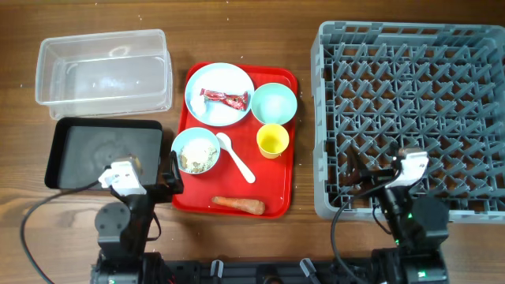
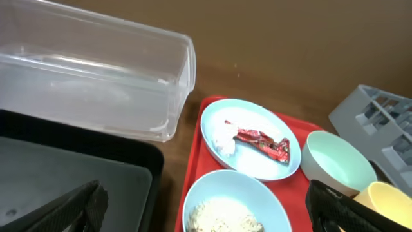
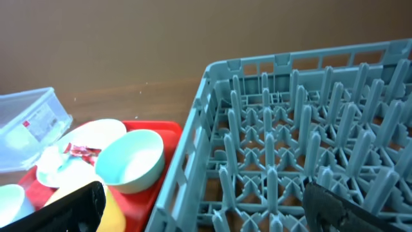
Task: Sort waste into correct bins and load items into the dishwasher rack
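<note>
Basically nothing is sorted yet. Both arms sit at the near edge of the bench. Left pincer [image 2: 205, 201] is spread wide and empty, by the gap between black tray [image 1: 79, 150] and red tray [image 1: 280, 185]. Right pincer [image 3: 203, 203] is likewise spread and empty, over the near edge of the rack [image 1: 410, 47]. Red wrapper [image 1: 225, 99] lies on the pale blue plate [image 1: 207, 79], white scrap [image 2: 222, 138] just beside its left end.

Judgement: the wrapper looks like the sensible first pick for the left arm, with the clear tub [image 1: 102, 79] near. The arm should descend straight with jaws across the wrapper's narrow width, close just above the plate so it does not skid, and miss the light blue bowl [image 1: 180, 142] of beige scraps [image 1: 197, 158]. It should lift clear of the tub wall before release
</note>
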Robot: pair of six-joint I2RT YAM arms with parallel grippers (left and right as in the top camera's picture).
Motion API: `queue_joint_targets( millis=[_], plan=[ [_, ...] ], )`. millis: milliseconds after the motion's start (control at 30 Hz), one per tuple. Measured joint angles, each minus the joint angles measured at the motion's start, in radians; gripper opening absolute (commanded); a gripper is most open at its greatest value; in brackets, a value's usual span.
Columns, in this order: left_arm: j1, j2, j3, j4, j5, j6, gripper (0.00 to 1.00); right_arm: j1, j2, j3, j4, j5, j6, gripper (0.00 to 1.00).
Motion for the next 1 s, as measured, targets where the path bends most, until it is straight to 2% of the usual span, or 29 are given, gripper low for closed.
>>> queue_joint_targets(
  millis=[233,400,533,567,667,733,800,900,1000],
  plan=[
    [0.000,0.321,0.269,-0.089,0.021,-0.024,1.00,0.000,0.292,0.275,-0.192,-0.003,-0.005,1.00],
    [0.000,0.631,0.538,-0.220,0.048,-0.032,1.00,0.000,0.525,0.473,-0.414,-0.007,-0.028,1.00],
    [0.000,0.859,0.776,-0.443,0.079,-0.034,1.00,0.000,0.670,0.618,-0.594,-0.011,-0.101,1.00],
    [0.000,0.919,0.849,-0.542,0.088,-0.034,1.00,0.000,0.699,0.647,-0.629,-0.011,-0.115,1.00],
    [0.000,1.038,0.978,-0.765,0.084,-0.034,1.00,0.000,0.747,0.685,-0.658,-0.031,-0.142,1.00],
    [0.000,1.071,0.990,-0.811,0.049,-0.034,1.00,0.000,0.750,0.687,-0.658,-0.045,-0.151,1.00],
    [0.000,1.094,0.990,-0.812,0.015,-0.034,1.00,0.000,0.750,0.687,-0.657,-0.045,-0.155,1.00],
    [0.000,1.117,0.991,-0.729,0.003,-0.051,1.00,0.000,0.750,0.687,-0.657,-0.045,-0.155,1.00],
    [-0.006,1.128,0.997,-0.515,0.031,-0.072,1.00,0.000,0.750,0.689,-0.655,-0.046,-0.155,1.00]
  ],
)
